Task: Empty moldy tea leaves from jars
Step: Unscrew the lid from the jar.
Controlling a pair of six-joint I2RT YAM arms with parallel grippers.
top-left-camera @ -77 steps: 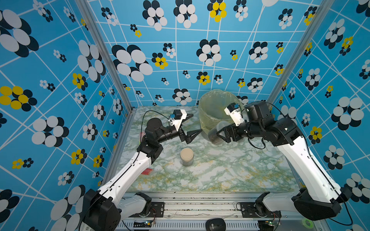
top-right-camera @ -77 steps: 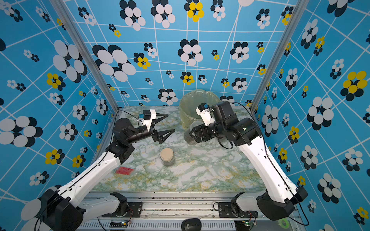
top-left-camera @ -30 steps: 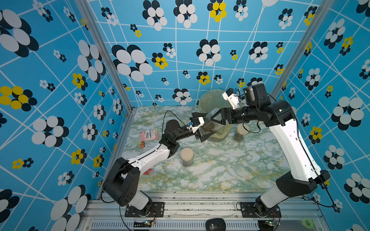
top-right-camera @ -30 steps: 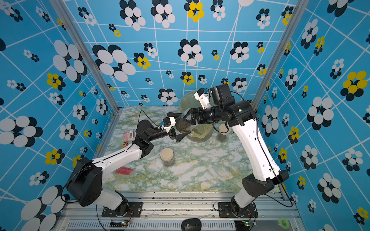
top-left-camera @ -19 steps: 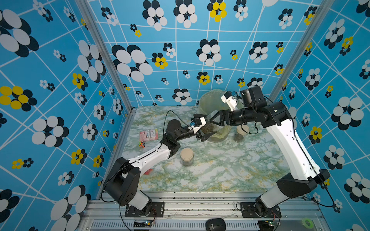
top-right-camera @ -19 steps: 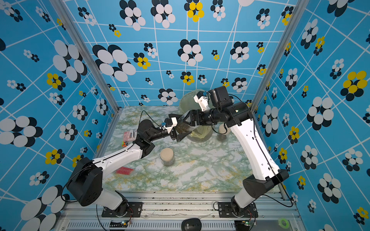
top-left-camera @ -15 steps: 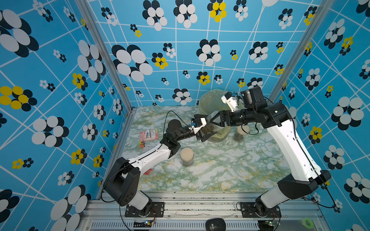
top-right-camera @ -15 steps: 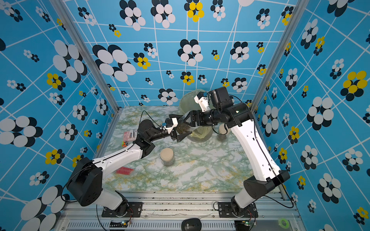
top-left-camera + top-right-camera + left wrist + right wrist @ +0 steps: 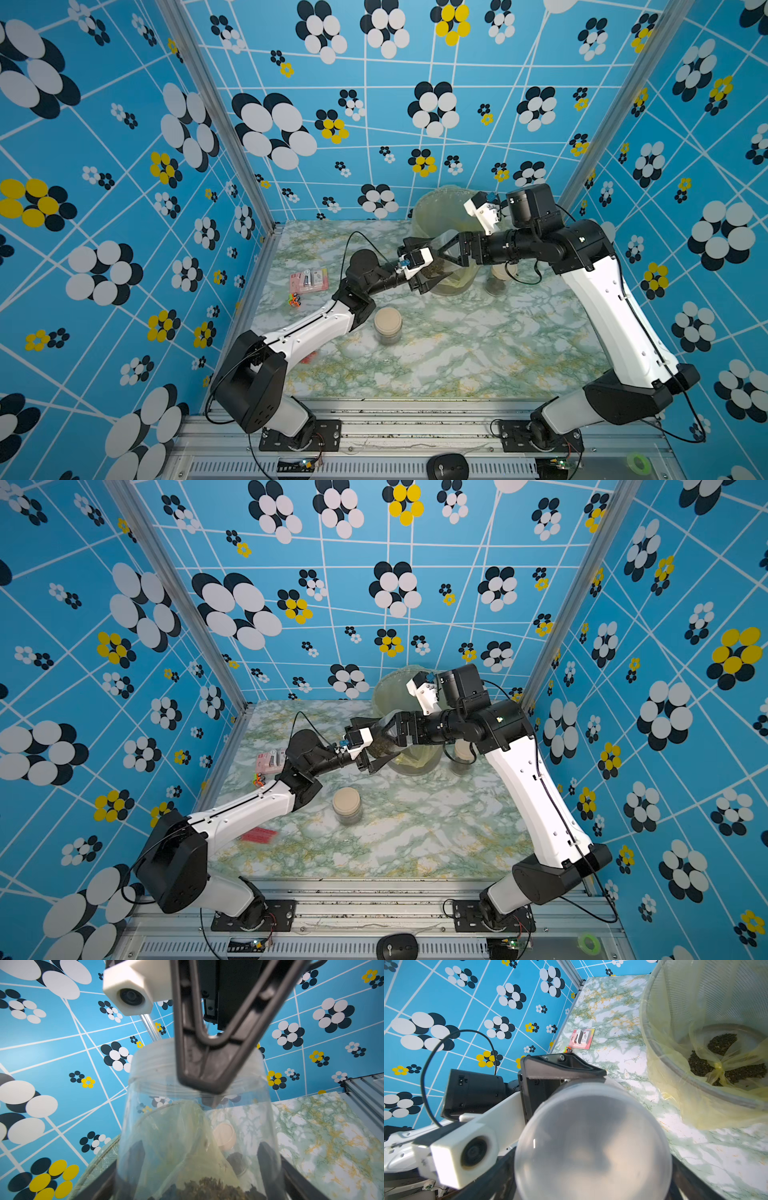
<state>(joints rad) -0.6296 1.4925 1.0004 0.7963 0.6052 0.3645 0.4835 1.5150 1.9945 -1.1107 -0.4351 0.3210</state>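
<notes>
fingers (image 9: 297, 1184) of left gripper (image 9: 430, 266) clamp clear wall of jar (image 9: 380, 742), held on its side in air, just near-left of bin (image 9: 419, 208). moldy tea leaves (image 9: 207, 1187) sit inside jar. right gripper (image 9: 446, 254) straddles translucent lid (image 9: 591, 1142); gripping or slack, cannot tell. risk: lid twist against smooth wall spins jar in left hold; jar drops to table (image 9: 457, 353), leaves spill outside bin. beige-lidded jars (image 9: 387, 324) stand untouched.

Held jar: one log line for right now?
jar midair, lid on | left gripper shut on body | right gripper at lid, grip unclear | tea leaves inside | bin close by
</notes>
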